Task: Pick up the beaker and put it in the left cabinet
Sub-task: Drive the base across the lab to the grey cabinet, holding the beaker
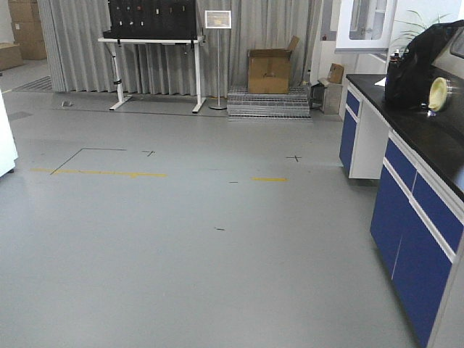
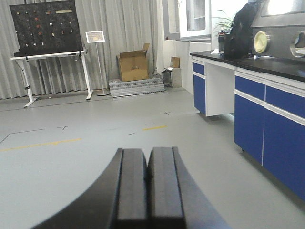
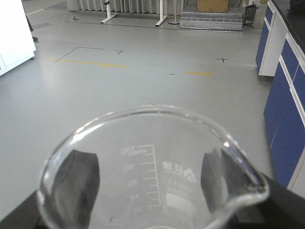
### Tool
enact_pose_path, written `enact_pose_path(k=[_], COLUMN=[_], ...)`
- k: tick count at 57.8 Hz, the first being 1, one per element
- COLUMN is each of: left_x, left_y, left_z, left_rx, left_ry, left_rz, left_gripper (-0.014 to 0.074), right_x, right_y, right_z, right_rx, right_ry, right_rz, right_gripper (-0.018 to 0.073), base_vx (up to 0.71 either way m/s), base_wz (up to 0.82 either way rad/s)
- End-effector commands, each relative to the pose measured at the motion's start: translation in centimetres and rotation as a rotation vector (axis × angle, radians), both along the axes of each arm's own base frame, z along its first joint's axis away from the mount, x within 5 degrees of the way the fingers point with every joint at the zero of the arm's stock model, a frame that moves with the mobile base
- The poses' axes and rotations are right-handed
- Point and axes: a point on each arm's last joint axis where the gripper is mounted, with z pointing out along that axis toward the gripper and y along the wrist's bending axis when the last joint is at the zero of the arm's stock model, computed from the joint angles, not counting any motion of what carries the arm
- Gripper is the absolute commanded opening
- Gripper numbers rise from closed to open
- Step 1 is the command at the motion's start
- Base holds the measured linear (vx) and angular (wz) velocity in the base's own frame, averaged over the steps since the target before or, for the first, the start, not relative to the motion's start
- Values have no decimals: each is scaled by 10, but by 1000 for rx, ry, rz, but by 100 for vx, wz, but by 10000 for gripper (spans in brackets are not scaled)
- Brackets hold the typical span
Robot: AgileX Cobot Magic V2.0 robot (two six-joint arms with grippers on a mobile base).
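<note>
Right now the right hand [image 3: 150, 183] is holding the beaker [image 3: 152, 167]. Through the clear glass I can see a dark finger [image 3: 78, 183] pressed against one wall and its partner against the opposite wall. The beaker sits upright in that grip, close under the right wrist camera and above the grey floor [image 3: 119, 86]. Its flared rim faces the lens and its pour spout points to the lower right of the view. White graduation print runs down the wall, topped by a 100 mark. I see no liquid or solid inside; the glass looks empty.

The left hand [image 2: 147, 186] is pressed fully together, pad against pad, with nothing between the pads.

At the upper left of the right wrist view stands a white unit [image 3: 12, 38], well apart from the beaker. So little of it shows that I cannot tell whether it has shelves.

A blue-fronted desk [image 1: 435, 145] with a black top runs along the right of the front view and carries a black bag [image 1: 428, 58]. By the far curtain a cardboard box [image 1: 270, 70] sits with its flaps up, and I cannot make out its contents.
</note>
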Motion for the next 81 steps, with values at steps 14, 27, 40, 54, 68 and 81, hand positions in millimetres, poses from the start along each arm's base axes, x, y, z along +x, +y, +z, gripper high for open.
enact_pose_path(k=[14,27,40,54,68,81], left_x=[-1,-1,-1,-1,-1,-1], left_y=[0,0,0,0,0,0], left_z=[3,3,3,3,3,3], left_rx=[-33,-33,-33,-33,-33,-33], left_ry=[-81,-81,-81,-81,-81,-81], left_rz=[-1,-1,-1,-1,-1,-1], left_gripper=[1,1,1,1,1,1], right_x=[1,1,1,1,1,1], right_y=[1,1,1,1,1,1], right_z=[15,15,15,15,15,15], right_rx=[1,1,1,1,1,1], right_ry=[-99,-99,-99,-99,-99,-99], right_rz=[17,17,17,17,17,17], right_gripper=[-6,-6,-6,-6,-6,-6], base_vx=[56,61,64,67,70,71], base_wz=[-1,1,1,-1,-7,-7])
